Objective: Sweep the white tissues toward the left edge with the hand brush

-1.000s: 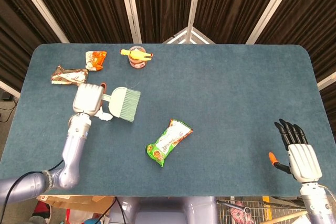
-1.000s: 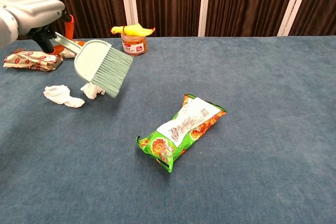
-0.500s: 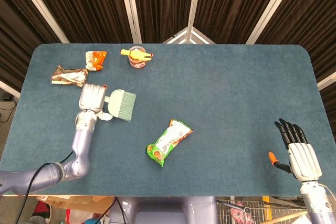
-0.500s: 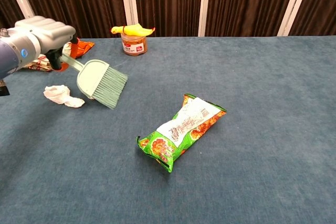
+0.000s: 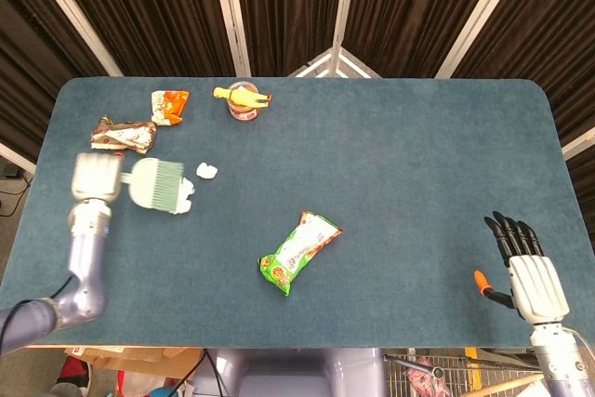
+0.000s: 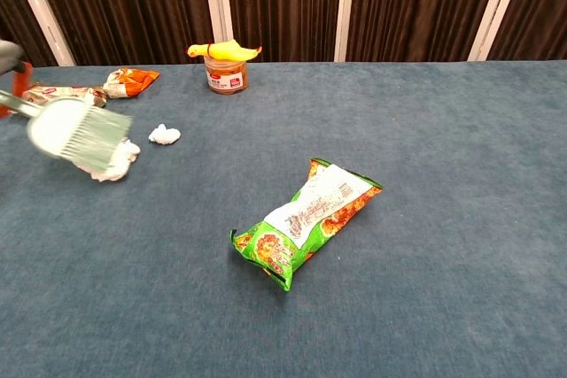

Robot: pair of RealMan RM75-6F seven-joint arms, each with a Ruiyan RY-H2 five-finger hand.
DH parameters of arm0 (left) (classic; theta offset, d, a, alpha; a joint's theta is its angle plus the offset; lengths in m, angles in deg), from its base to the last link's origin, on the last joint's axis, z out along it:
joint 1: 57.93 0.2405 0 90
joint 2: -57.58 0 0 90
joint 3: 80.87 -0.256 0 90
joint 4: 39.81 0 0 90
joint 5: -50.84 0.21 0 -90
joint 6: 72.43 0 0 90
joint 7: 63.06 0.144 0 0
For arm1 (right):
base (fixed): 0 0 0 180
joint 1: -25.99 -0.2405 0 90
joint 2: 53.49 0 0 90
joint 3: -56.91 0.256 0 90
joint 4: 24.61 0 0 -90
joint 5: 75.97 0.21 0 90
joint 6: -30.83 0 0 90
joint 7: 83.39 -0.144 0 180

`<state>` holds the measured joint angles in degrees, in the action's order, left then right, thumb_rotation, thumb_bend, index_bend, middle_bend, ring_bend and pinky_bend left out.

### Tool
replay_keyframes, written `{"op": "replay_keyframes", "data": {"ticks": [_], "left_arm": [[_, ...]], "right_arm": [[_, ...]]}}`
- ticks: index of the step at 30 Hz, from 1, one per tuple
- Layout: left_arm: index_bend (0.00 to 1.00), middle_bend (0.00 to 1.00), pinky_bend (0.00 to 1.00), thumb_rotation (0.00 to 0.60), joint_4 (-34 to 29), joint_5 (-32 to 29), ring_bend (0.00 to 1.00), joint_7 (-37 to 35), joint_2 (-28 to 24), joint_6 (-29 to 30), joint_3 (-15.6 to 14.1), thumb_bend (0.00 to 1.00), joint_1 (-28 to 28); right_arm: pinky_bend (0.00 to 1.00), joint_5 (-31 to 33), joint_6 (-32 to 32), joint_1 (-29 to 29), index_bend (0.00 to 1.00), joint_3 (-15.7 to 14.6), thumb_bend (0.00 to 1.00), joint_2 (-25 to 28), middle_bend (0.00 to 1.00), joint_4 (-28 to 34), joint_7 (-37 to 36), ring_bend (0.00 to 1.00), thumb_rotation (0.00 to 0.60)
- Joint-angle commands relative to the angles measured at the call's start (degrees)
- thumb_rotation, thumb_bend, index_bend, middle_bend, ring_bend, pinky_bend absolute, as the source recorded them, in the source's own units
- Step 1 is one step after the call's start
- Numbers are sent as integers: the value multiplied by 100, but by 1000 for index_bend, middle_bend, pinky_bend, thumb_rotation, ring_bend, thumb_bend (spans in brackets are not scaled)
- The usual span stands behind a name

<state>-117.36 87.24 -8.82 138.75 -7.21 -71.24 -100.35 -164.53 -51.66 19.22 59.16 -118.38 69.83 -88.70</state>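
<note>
My left hand (image 5: pixel 96 177) grips the handle of the pale green hand brush (image 5: pixel 158 184), which is motion-blurred near the table's left side. The brush head (image 6: pixel 78 136) lies over a crumpled white tissue (image 6: pixel 115 160), whose edge shows under the bristles (image 5: pixel 185 198). A second, smaller white tissue (image 5: pixel 205 171) (image 6: pixel 164 135) lies free just right of the brush. My right hand (image 5: pixel 530 267) hovers over the near right of the table, fingers extended and apart, holding nothing.
A green snack bag (image 5: pixel 298 252) (image 6: pixel 305 217) lies mid-table. At the back left are a brown wrapper (image 5: pixel 123 134), an orange packet (image 5: pixel 169 105) and a jar topped by a yellow duck (image 5: pixel 243 101). The table's left edge (image 5: pixel 37 165) is close to my left hand.
My left hand swept the brush leftward across the table. One tissue went along under the bristles; the smaller tissue that the brush head hid half a second ago now lies uncovered to its right.
</note>
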Motion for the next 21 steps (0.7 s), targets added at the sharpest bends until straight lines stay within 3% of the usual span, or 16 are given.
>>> {"op": "replay_keyframes", "data": {"ticks": [1,6,12,17,21], "left_arm": [[791,1000,983,600,-63,149,1000,-369,-451,88,-77,759,276],[793,1000,983,600,-204,323,1000,-936,-881,163,174,759,388],[799,1000,983,600,-557,365,1000,-1175,-908,221,531,759,211],[799,1000,983,600,-610,257,1000,-914,-601,159,631,759,-87],[799,1000,984,600,-181,-25,1000,-491,90,121,680,760,-480]], "right_arm": [[0,-12,-8,0,0,-2,343,-8,0,3,16,0,600],[0,-57,-33,-4,0,-5,344,-30,0,-7,49,0,600],[0,-54,-8,-27,0,4,344,-57,0,-24,70,0,600],[0,-20,19,-34,0,11,343,-55,0,-26,33,0,600],[0,-6,44,-45,0,13,344,-39,0,-19,-22,0,600]]}}
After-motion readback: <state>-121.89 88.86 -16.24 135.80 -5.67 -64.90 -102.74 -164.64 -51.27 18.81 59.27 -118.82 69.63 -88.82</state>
